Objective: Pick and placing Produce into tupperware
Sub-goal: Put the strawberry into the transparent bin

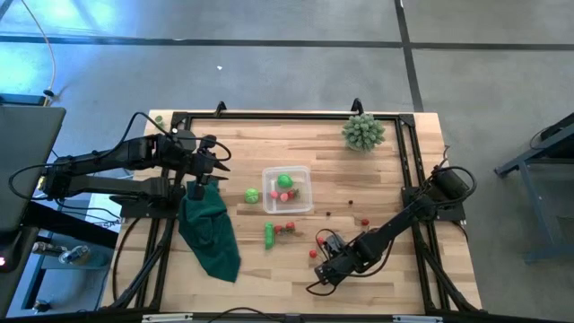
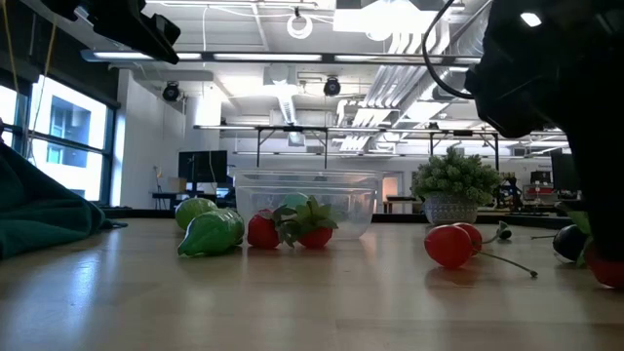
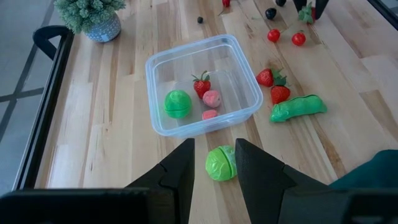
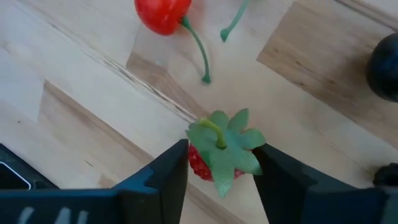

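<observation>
Two cherries (image 4: 163, 14) lie near the right gripper (image 4: 221, 165), seemingly clasping a strawberry (image 4: 221, 155).

Clear square tupperware (image 3: 163, 65) holds green, red and pink produce (image 3: 178, 103); more lies scattered beside it.
</observation>
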Action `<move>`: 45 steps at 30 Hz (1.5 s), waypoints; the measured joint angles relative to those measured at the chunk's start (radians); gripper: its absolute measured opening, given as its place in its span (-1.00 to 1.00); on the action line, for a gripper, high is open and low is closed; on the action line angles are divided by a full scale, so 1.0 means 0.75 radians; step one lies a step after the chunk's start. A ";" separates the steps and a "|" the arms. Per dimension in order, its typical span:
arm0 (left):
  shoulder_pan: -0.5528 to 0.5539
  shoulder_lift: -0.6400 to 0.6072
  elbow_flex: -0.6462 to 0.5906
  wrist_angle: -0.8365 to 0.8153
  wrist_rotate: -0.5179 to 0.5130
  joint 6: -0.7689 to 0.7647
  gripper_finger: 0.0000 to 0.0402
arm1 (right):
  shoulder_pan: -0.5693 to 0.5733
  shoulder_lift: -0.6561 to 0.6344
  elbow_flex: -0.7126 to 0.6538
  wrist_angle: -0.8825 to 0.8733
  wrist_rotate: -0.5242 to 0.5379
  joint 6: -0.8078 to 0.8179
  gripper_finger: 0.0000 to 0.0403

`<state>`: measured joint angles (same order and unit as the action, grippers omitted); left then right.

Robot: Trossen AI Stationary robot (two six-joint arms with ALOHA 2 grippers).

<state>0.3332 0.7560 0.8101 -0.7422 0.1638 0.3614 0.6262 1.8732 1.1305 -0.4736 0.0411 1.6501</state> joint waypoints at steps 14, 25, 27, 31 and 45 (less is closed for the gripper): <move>0.000 0.000 0.000 0.000 0.000 0.000 -0.47 | 0.000 0.000 0.009 0.041 0.015 -0.084 -0.34; 0.000 0.000 0.000 0.000 0.000 0.000 -0.47 | -0.108 -0.013 0.280 -0.146 0.041 -0.479 -0.34; 0.000 0.000 0.000 0.000 0.000 0.000 -0.47 | -0.142 -0.016 0.367 -0.229 0.074 -0.607 -0.34; 0.000 0.000 0.000 0.000 0.000 0.000 -0.47 | -0.226 -0.018 0.575 -0.379 0.208 -0.894 -0.34; 0.000 0.000 0.000 0.000 0.000 0.000 -0.47 | -0.765 -0.021 0.855 -0.499 0.203 -1.380 -0.34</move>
<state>0.3332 0.7563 0.8101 -0.7422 0.1638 0.3614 0.0525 1.8572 1.7717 -0.8479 0.1934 0.6150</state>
